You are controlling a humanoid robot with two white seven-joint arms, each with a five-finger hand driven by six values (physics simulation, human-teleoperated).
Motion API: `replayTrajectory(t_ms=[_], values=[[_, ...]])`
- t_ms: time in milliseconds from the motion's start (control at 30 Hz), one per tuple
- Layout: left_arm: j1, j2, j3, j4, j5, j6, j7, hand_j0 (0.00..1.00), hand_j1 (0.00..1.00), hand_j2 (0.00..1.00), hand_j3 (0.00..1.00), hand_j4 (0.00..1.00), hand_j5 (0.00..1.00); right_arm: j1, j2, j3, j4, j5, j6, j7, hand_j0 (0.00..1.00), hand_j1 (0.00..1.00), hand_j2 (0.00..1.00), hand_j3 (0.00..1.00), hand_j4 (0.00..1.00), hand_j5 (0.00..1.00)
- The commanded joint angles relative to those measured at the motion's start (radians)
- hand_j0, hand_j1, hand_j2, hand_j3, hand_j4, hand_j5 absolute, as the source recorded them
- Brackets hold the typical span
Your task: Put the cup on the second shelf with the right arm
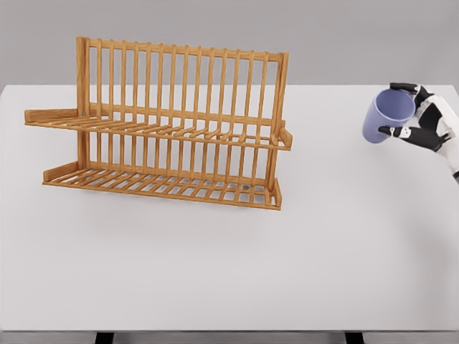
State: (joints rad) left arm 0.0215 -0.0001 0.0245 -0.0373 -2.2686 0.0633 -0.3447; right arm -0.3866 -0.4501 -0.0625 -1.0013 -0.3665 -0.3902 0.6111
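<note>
A lavender cup (386, 115) hangs above the table at the far right, tilted with its open mouth facing up and right. My right hand (410, 111) is shut on it, with dark fingers (403, 87) over the rim and others (399, 132) under the body. The wooden two-tier dish rack (172, 129) stands at the left and middle of the table. Its upper shelf (158, 130) and lower shelf (158, 183) are both bare slats. The cup is well to the right of the rack, about level with the upper shelf. My left arm does not show.
The white table (229, 272) stretches wide in front of and to the right of the rack. A grey wall rises behind it.
</note>
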Motion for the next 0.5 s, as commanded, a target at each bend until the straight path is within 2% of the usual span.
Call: replayTrajectory(t_ms=[0,67,467], values=[[0.0,0.0,0.0,0.0,0.0,0.001,0.0,1.0,1.0,1.0,1.0,1.0,1.0,0.0,-0.001,-0.008,-0.056,-0.008,0.002,0.0,0.68,0.68,0.68,0.68,0.68,0.68],[0.0,0.0,-0.001,0.0,0.0,0.001,0.0,1.0,1.0,1.0,1.0,1.0,1.0,0.009,0.001,-0.008,-0.088,-0.008,0.002,0.0,0.69,0.69,0.69,0.69,0.69,0.69],[0.0,0.0,0.0,0.0,0.0,0.0,0.0,1.0,1.0,1.0,1.0,1.0,1.0,0.023,0.008,-0.007,-0.171,-0.009,0.004,0.0,0.68,0.68,0.68,0.68,0.68,0.68]])
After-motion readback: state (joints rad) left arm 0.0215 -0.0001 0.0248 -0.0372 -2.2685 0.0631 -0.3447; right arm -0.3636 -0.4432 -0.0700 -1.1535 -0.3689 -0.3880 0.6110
